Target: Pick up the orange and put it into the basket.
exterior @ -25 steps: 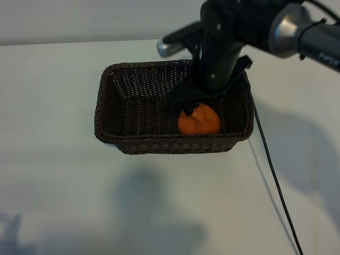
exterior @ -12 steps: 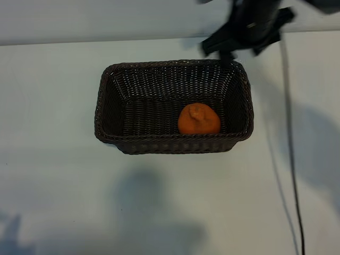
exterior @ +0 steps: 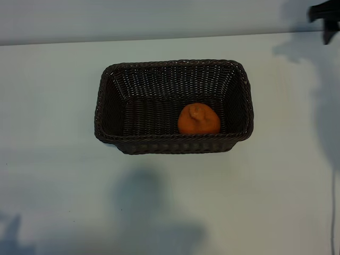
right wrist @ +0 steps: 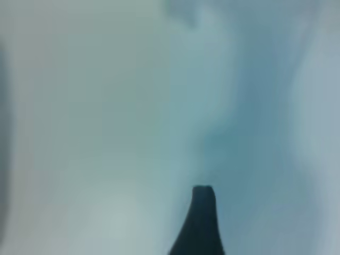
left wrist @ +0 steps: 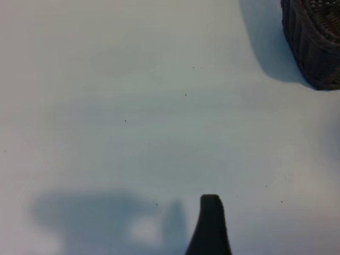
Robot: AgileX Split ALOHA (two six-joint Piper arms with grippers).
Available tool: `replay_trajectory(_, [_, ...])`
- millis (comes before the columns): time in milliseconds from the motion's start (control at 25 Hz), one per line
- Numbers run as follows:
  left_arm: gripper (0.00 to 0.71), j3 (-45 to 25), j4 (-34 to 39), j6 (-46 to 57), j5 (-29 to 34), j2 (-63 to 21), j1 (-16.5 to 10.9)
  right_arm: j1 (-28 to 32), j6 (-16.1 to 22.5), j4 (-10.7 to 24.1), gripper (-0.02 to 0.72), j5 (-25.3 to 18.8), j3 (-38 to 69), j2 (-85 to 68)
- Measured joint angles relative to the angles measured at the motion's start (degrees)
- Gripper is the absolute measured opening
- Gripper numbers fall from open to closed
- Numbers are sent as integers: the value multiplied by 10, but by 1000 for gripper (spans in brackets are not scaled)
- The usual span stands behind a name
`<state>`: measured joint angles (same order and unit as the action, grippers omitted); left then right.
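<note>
You are looking down on a pale tabletop (exterior: 64, 191) with the basket (exterior: 106, 114) a little above the middle of the exterior view, its long sides running left to right. The orange (exterior: 198, 119) lies inside it on the woven floor, touching or nearly touching the near long wall, towards the right end, stem end up. The rest of the basket floor, to the left of the fruit and behind it, is bare weave. Around the basket the tabletop lies open on every side, with broad room in front and to the left, and soft shadows falling across the near part. The back edge of the tabletop runs just behind the basket's far rim. Your right gripper (exterior: 325, 16) shows only as a dark piece at the top right corner, well apart from the basket; its wrist view shows one dark finger (right wrist: 199, 223) over blurred pale surface, nothing held, and whether its fingers stand wide or narrow cannot be told. Your left gripper shows one finger (left wrist: 210, 228) over bare tabletop, fingers set wide and empty, the basket's corner (left wrist: 313, 48) far off.
</note>
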<state>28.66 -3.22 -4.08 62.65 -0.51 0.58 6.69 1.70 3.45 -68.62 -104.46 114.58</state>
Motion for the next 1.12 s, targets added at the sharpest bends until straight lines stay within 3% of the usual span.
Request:
replay_trajectory(560, [592,0,0,0,0,0,0,17,-29,0,598,-13,0,-27])
replay_trajectory(920, [592,0,0,0,0,0,0,20,-27,-2,598,-22,2,-202])
replay_trajectory(1120, [592,0,0,2,0,0,0,20,-27,0,597,-17,61,-350])
